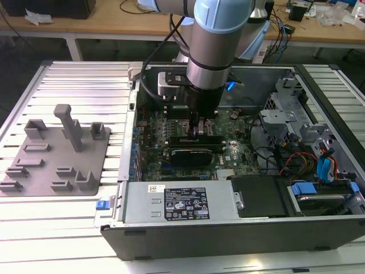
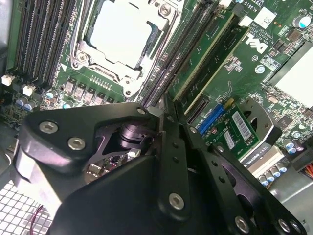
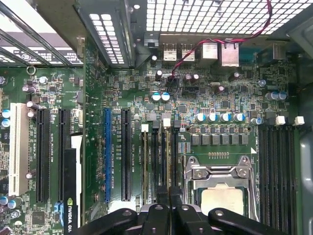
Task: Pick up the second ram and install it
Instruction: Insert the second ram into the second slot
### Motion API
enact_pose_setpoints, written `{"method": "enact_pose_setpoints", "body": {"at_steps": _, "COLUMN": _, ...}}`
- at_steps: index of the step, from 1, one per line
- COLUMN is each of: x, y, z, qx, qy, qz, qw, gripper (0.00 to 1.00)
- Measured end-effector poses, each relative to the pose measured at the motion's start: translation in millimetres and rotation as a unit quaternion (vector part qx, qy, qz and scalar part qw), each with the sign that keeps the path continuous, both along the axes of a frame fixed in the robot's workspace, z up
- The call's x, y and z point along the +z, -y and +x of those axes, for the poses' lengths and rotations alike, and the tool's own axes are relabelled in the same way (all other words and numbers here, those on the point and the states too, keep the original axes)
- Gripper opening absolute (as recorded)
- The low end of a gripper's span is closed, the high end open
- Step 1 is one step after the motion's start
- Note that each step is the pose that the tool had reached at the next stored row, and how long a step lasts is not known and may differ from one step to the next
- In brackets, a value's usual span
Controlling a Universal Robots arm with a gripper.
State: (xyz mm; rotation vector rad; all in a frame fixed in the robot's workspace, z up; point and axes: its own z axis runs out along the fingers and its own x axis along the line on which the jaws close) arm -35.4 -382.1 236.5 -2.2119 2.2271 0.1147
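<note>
My gripper [image 1: 197,130] reaches down inside the open computer case [image 1: 228,234], onto the motherboard's memory slots beside the CPU socket [image 2: 122,34]. Its black fingers [image 2: 171,147] are shut together, with the tips [image 3: 168,198] over a dark slot. A long green ram stick [image 2: 208,51] stands seated in a slot just beside the fingertips, on the side away from the socket. I cannot tell whether that stick is the second ram, or whether anything thin sits between or under the tips.
A grey holder tray [image 1: 57,154] with upright blocks lies on the ribbed table at the exterior view's left. In the case are a black expansion card [image 1: 194,153], the power supply [image 1: 177,202], a drive cage [image 1: 296,120] and loose cables [image 1: 296,160].
</note>
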Motion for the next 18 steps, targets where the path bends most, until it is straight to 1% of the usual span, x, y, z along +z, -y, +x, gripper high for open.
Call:
{"method": "enact_pose_setpoints", "body": {"at_steps": 5, "x": -3.4, "y": 0.0, "z": 0.0, "qx": 0.000, "qy": 0.0000, "qz": 0.0000, "qw": 1.0000, "gripper": 0.09}}
{"method": "enact_pose_setpoints", "body": {"at_steps": 8, "x": -3.8, "y": 0.0, "z": 0.0, "qx": 0.000, "qy": 0.0000, "qz": 0.0001, "qw": 1.0000, "gripper": 0.09}}
{"method": "enact_pose_setpoints", "body": {"at_steps": 10, "x": 0.2, "y": 0.0, "z": 0.0, "qx": 0.000, "qy": 0.0000, "qz": 0.0001, "qw": 1.0000, "gripper": 0.09}}
{"method": "enact_pose_setpoints", "body": {"at_steps": 12, "x": 1.3, "y": -0.1, "z": 0.0, "qx": 0.000, "qy": 0.0001, "qz": 0.0002, "qw": 1.0000, "gripper": 0.09}}
{"method": "enact_pose_setpoints", "body": {"at_steps": 13, "x": 1.4, "y": -0.1, "z": -0.1, "qx": 0.000, "qy": 0.0021, "qz": 0.0001, "qw": 1.0000, "gripper": 0.09}}
{"method": "enact_pose_setpoints", "body": {"at_steps": 14, "x": 1.4, "y": 0.0, "z": -0.1, "qx": 0.000, "qy": 0.0050, "qz": 0.0001, "qw": 1.0000, "gripper": 0.09}}
{"method": "enact_pose_setpoints", "body": {"at_steps": 15, "x": 1.4, "y": 0.0, "z": 0.0, "qx": 0.000, "qy": 0.0061, "qz": 0.0001, "qw": 1.0000, "gripper": 0.09}}
{"method": "enact_pose_setpoints", "body": {"at_steps": 18, "x": 1.2, "y": 0.0, "z": -0.4, "qx": 0.000, "qy": 0.0077, "qz": 0.0000, "qw": 1.0000, "gripper": 0.09}}
